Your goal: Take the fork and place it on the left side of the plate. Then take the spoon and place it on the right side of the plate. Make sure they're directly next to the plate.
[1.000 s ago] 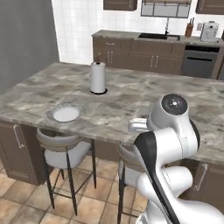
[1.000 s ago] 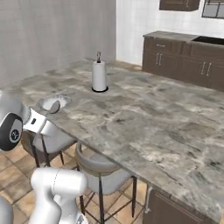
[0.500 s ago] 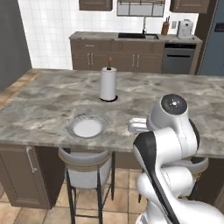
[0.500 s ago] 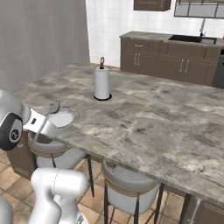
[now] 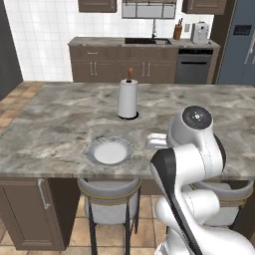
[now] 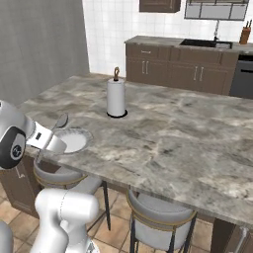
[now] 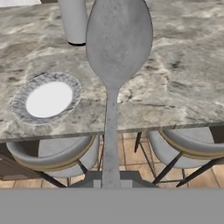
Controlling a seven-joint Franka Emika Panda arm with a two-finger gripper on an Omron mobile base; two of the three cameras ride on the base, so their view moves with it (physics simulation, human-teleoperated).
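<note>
Clearly all grey, the spoon (image 7: 116, 57) has a rounded bowl and thin straight handle, clamped in the closed tool (image 7: 110, 181) above the counter (image 7: 183, 65) edge. One plate (image 7: 47, 98), one paper-towel roll (image 7: 75, 21), two stools (image 7: 50, 157).

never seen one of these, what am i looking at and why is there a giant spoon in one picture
It is a rendered kitchen with a white robot arm on a driving base. Two cameras ride on the base behind the arm, to its left and right, looking over a marble island counter. The third camera sits on the hand, looking along the gripper. The gripper is shut on a grey spoon, so the spoon looms large close to that lens. On the counter lie a round plate near the front edge and an upright paper towel roll farther back. Stools stand below the counter.
</note>
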